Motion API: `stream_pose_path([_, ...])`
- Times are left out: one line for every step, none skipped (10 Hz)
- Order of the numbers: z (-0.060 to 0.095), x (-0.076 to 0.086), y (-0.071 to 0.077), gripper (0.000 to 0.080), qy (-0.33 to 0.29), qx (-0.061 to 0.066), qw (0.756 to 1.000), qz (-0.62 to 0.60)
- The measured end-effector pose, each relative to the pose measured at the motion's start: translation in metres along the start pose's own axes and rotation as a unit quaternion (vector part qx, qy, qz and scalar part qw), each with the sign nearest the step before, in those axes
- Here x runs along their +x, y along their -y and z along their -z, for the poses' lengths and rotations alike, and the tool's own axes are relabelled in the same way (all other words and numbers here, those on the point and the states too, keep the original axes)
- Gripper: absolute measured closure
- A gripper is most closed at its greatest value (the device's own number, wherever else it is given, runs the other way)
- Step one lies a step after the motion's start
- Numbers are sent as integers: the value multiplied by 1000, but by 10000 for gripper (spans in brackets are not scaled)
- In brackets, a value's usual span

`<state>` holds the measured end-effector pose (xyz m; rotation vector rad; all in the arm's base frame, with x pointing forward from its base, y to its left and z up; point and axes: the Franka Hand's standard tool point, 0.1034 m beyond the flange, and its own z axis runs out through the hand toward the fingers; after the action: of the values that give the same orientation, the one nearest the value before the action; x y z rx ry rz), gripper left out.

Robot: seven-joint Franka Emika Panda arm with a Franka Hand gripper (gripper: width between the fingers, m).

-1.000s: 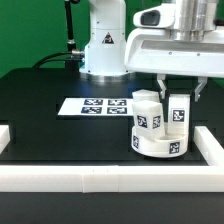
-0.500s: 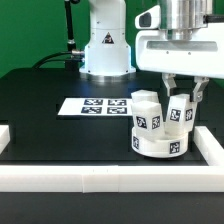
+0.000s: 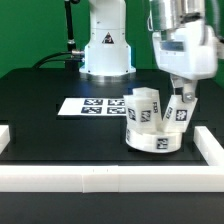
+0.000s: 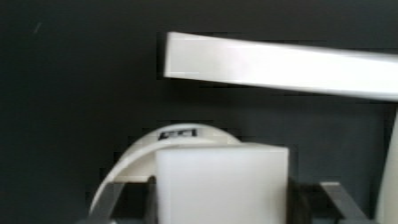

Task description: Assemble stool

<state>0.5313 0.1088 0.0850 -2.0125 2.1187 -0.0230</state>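
Note:
The stool's round white seat (image 3: 150,141) lies on the black table near the exterior view's right. Three tagged white legs stand on it, two on the exterior view's left (image 3: 144,106) and one on the right (image 3: 178,112). My gripper (image 3: 182,100) comes down over the right leg, tilted and turned, with its fingers on either side of the leg's top. In the wrist view this leg (image 4: 217,185) fills the space between the fingers (image 4: 118,200), and the seat's rim (image 4: 143,152) curves beside it. The other two legs stand close together.
The marker board (image 3: 92,105) lies behind the seat on the exterior view's left. White border rails run along the front (image 3: 100,178) and right (image 3: 213,146) of the table; one also shows in the wrist view (image 4: 285,62). The robot's base (image 3: 105,45) stands at the back.
The fingers have stayed closed on the right leg and the wrist has turned and tilted. The seat with its legs has shifted a little toward the exterior view's left.

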Motion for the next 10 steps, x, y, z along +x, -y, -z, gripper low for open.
stream_pose_path([0, 2, -1, 466, 5, 7, 999, -44])
stream_pose_path([0, 5, 0, 466, 10, 22, 992, -123])
stream_pose_path([0, 6, -1, 466, 15, 27, 985, -172])
stream_pose_path([0, 5, -1, 466, 18, 29, 979, -202])
stream_pose_path([0, 4, -2, 466, 24, 30, 966, -256])
stream_pose_path([0, 0, -2, 466, 28, 31, 951, -305])
stream_pose_path([1, -6, -2, 466, 31, 34, 932, -361])
stream_pose_path([0, -13, -4, 466, 33, 30, 921, -387])
stream_pose_path([-1, -14, -7, 466, 35, 21, 921, -388])
stream_pose_path([-2, -14, -8, 465, 35, 13, 927, -374])
